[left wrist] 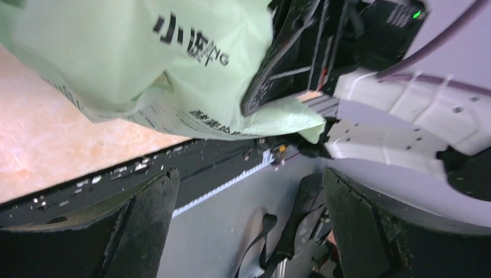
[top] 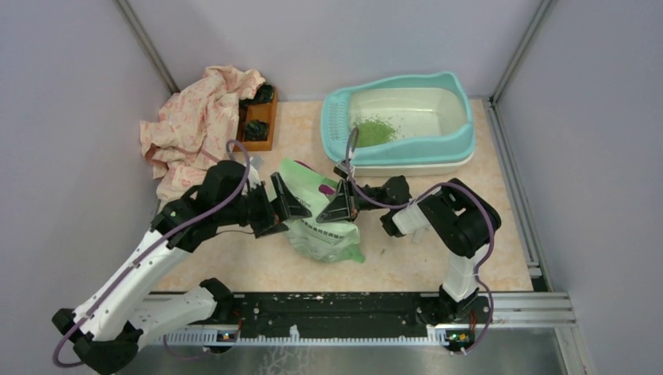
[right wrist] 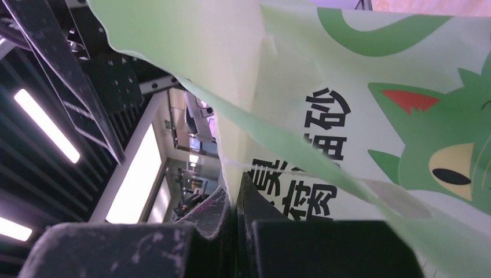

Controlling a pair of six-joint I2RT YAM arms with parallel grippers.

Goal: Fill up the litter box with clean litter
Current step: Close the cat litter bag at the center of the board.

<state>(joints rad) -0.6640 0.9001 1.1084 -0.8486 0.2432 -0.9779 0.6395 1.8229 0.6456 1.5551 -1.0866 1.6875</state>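
While the bag (top: 324, 226) is pinched on one side only, left hand (top: 283, 208): fingers spread wide and holding nothing, just beside the bag's 9 o'clock edge; probably poised for a fresh grip.
Right hand (right wrist: 234, 208): fingers pressed together on a fold of the bag near its 2 o'clock corner, likely so that end can be raised and tipped toward the litter box (top: 461, 141).
Bag: pale green printed plastic, crumpled, between both hands on the surface (top: 406, 258), at 7 o'clock from the litter box.
Litter box: at 1 o'clock in the top view; teal rim, perforated ledge at its 9 o'clock end, cream basin.
Clean litter (top: 374, 131): small grassy green pile inside the basin, at its 9 o'clock end by the ledge; most of the basin floor shows bare, so filling looks barely begun.
Cloth (top: 195, 125) and wooden tray (top: 262, 125): at 11 o'clock, well apart from the work.
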